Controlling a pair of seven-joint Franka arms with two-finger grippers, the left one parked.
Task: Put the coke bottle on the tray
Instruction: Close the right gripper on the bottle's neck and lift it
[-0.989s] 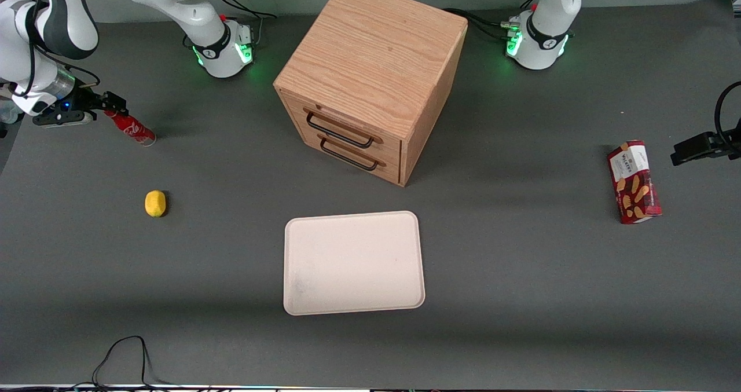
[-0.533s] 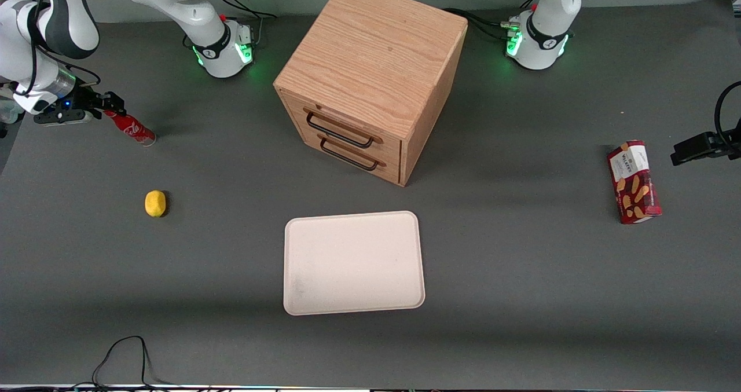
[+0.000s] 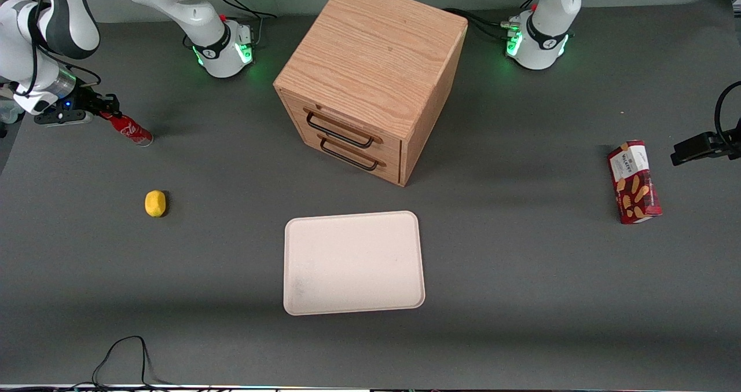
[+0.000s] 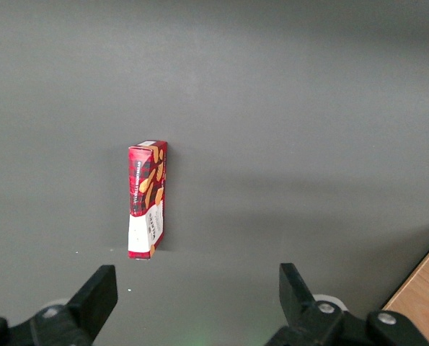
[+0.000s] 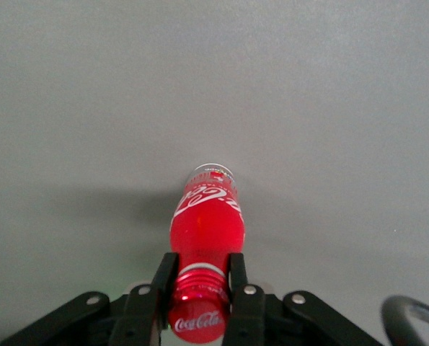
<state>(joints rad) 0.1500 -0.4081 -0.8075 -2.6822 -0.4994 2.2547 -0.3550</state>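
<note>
The coke bottle (image 3: 128, 129) is a slim red bottle with white script, at the working arm's end of the table. My gripper (image 3: 106, 114) is shut on its neck, just under the red cap. In the right wrist view the two black fingers (image 5: 163, 272) press the neck of the coke bottle (image 5: 205, 223) from both sides, with the gripper (image 5: 200, 270) around the cap. I cannot tell if the bottle's silvery base touches the grey table. The cream-beige tray (image 3: 353, 262) lies flat near the front camera, in front of the drawer cabinet, with nothing on it.
A wooden two-drawer cabinet (image 3: 370, 79) stands mid-table. A small yellow fruit (image 3: 154, 202) lies between the bottle and the front edge. A red biscuit box (image 3: 634, 182) lies toward the parked arm's end, also in the left wrist view (image 4: 147, 198). A black cable (image 3: 124, 360) loops at the front edge.
The gripper, shut on the bottle's neck, has barely moved, and the bottle is about where it was.
</note>
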